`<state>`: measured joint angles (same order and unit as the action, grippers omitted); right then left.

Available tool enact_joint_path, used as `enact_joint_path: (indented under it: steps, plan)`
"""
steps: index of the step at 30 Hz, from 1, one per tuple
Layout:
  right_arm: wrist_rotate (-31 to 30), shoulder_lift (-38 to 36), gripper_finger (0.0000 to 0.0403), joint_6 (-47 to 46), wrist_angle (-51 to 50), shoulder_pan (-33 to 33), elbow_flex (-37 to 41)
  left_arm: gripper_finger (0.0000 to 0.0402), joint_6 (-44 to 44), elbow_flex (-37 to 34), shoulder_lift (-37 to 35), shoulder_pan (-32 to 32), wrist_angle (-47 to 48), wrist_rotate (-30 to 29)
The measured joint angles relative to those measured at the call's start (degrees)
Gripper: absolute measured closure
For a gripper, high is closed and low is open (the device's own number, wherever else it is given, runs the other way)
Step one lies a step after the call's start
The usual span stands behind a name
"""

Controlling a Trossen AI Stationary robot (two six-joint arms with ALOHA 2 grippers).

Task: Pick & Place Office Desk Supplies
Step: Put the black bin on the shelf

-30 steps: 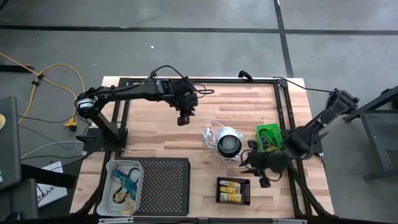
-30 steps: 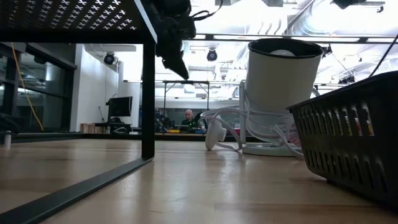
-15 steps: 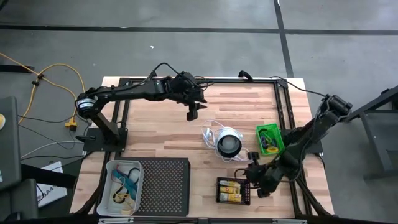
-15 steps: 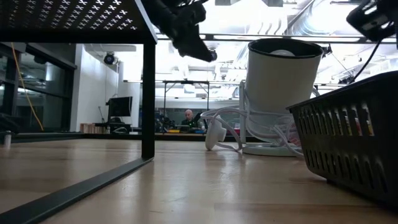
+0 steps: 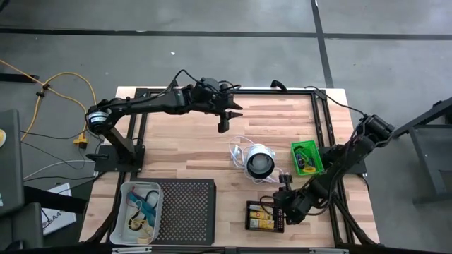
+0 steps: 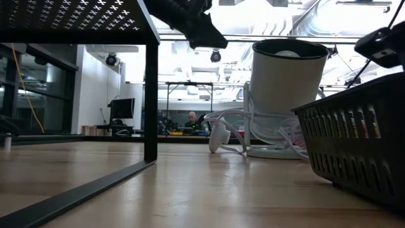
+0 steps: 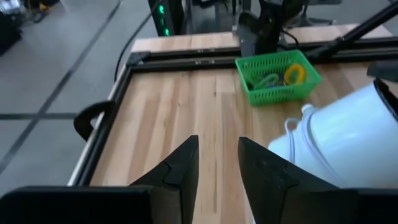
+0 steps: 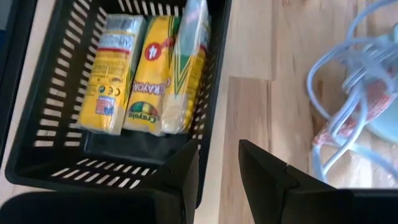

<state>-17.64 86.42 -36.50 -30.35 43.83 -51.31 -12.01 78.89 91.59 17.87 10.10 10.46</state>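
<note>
Over the black tray [image 8: 214, 74], your right gripper [image 8: 217, 163] hangs slightly parted, holding nothing; its wrist view reveals three yellow packs [image 8: 149, 71] inside. Left gripper [image 7: 217, 165], likewise empty, hovers above the table [image 7: 186, 112].

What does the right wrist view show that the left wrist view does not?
Only the right wrist view: the black basket holding three yellow crayon packs, with the right gripper empty and open at its rim.

Only the left wrist view: the green basket with coloured loops, and the open, empty left gripper above bare wood.

Both: the wooden table and part of the white device with its cord.
</note>
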Motion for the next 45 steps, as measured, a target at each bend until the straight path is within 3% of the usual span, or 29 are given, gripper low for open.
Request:
enact_joint_path:
  steps: [33, 45]
  plan:
    - [5.82, 6.83, 0.0301, -5.89, 1.90, -0.35, 0.04, 0.0294, -0.02, 0.00, 0.00, 0.01, -4.17, 0.00]
    - [6.66, 6.79, 0.0385, -5.95, 0.99, -0.37, 0.04, 0.0294, -0.02, 0.00, 0.00, 0.00, -4.17, 0.00]
